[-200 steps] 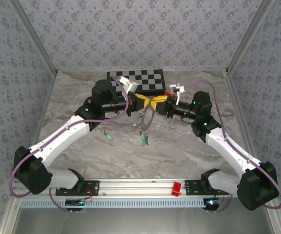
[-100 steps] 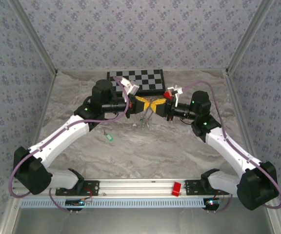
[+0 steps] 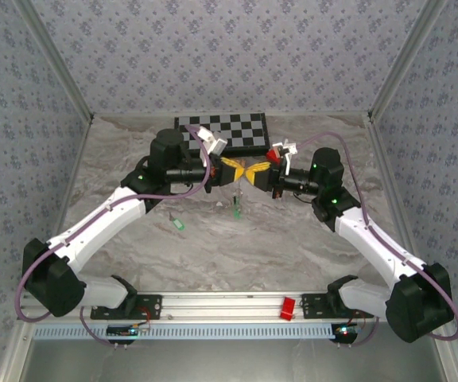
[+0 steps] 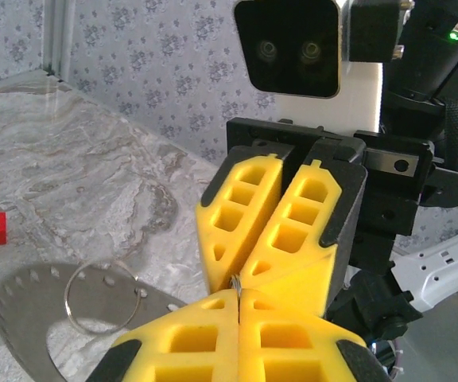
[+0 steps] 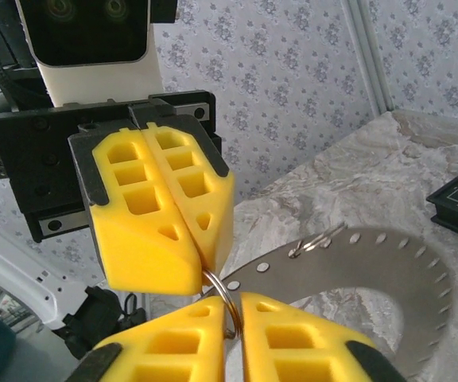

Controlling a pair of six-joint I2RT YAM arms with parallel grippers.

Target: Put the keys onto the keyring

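Yellow jaws met tip to tip: left gripper [image 4: 238, 293] from 9 o'clock clamped shut on the keyring [image 5: 219, 288], right gripper [image 5: 234, 306] from 3 o'clock closing on it too, likely bracing it for threading.

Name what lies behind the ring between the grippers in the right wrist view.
A flat grey plate punched with small holes, a wire loop at its edge, marble table beyond. The right gripper's fingers cover the ring's lower part.
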